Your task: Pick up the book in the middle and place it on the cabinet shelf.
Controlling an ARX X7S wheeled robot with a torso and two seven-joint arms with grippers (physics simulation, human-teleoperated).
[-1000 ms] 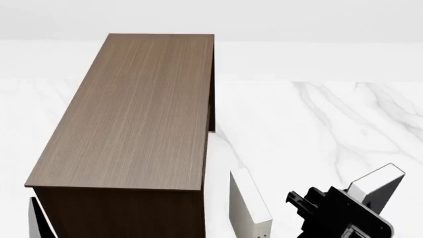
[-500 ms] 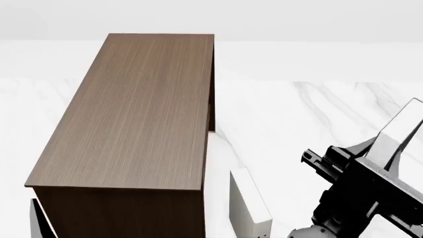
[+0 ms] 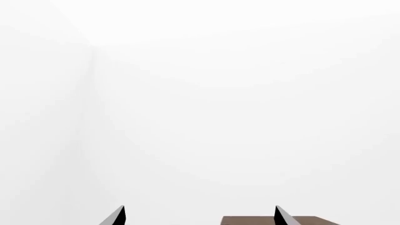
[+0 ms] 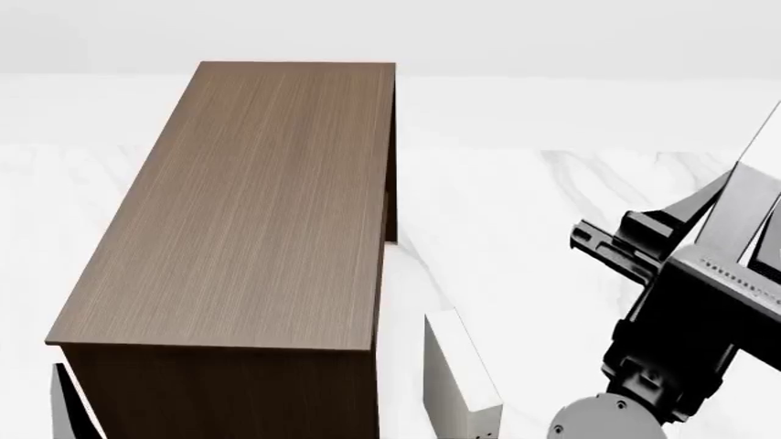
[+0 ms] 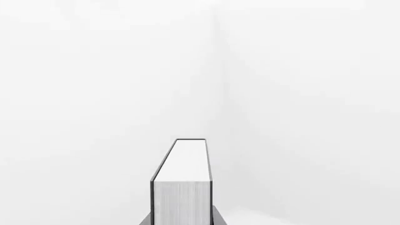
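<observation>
The book is a thick grey hardback with whitish page edges [image 5: 181, 180]. My right gripper [image 5: 181, 221] is shut on it, one finger on each cover. In the head view the book [image 4: 754, 197] is tilted at the right edge, held by the right gripper [image 4: 720, 233] above the floor, well to the right of the cabinet shelf [image 4: 244, 210]. The cabinet is a long dark brown box with a lighter flat top. My left gripper [image 3: 200, 218] is open and empty, with a strip of the cabinet [image 3: 250, 220] beyond it. The left gripper's tip shows at the lower left of the head view.
A pale off-white book [image 4: 458, 375] stands on the white marble floor just right of the cabinet's near corner. My left gripper's tip shows at the cabinet's near left corner. White walls lie beyond.
My right gripper has risen and moved right with the grey book, which now reaches the head view's right edge. The cabinet and the pale book have not moved.
</observation>
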